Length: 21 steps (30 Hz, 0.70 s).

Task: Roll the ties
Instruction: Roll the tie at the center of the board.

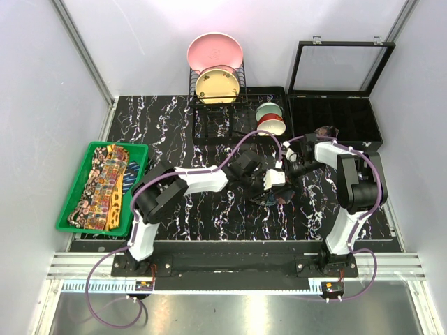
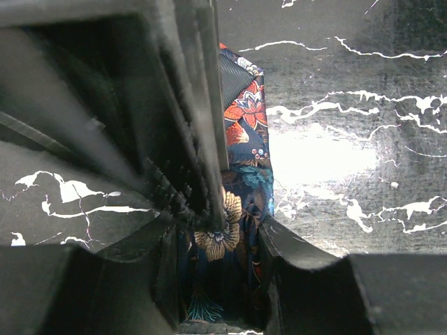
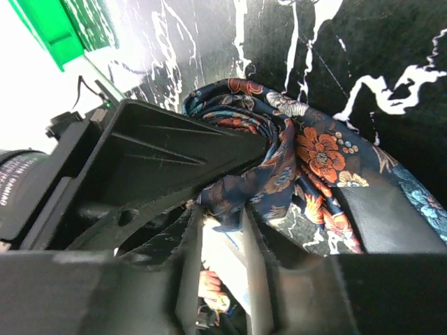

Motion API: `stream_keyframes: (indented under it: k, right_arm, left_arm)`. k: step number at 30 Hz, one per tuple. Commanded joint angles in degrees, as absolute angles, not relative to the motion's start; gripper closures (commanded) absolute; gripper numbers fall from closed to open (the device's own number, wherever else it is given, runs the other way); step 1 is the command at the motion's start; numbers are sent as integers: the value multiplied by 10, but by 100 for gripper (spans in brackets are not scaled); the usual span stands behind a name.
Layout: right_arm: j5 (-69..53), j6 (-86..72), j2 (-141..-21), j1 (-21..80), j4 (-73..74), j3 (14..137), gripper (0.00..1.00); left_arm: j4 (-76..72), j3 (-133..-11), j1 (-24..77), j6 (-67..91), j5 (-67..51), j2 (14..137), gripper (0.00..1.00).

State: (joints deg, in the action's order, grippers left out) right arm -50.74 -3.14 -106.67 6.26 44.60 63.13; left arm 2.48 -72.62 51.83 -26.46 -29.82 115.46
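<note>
Right wrist: silky floral tie (image 3: 314, 153) bunched, loosely coiled.

Top view was bright and evenly lit from overhead, its white walls washed out. Left wrist view had hard glare on the glossy desk (image 2: 325, 150), with a dark, blurred foreground. Right wrist view was overexposed at upper left, its foreground soft.

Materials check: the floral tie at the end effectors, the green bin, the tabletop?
Tie: woven fabric, likely silk or polyester; soft folds, slight sheen, flower pattern.
Green bin: looks like moulded plastic; uniform saturated colour, rigid rim.
Tabletop: black marble-look sheet, probably laminate or vinyl rather than stone; glossy, throws strong glare in the left wrist view.
</note>
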Motion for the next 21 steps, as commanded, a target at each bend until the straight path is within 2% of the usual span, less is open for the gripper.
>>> stream_keyframes:
  k: [1,2,6,8,12,21]
  right_arm:
    - [-521,-33,-1067,74,432,620,86]
    - [-512,-43,-1074,74,430,623,100]
    - [-448,-58,-1084,72,431,628,100]
    - [-419,-62,-1080,69,432,628,100]
    - [-381,-62,-1084,67,451,633,100]
    - [-296,-62,-1088,64,488,656,100]
  left_arm:
    - [55,-719,513,-253,-289,1160,72]
    - [53,-716,512,-253,-288,1158,68]
    - [33,-706,512,-246,-282,1143,48]
    - [18,-702,512,-241,-282,1133,41]
    - [17,-726,514,-224,-292,1133,35]
    - [15,-769,527,-219,-298,1144,30]
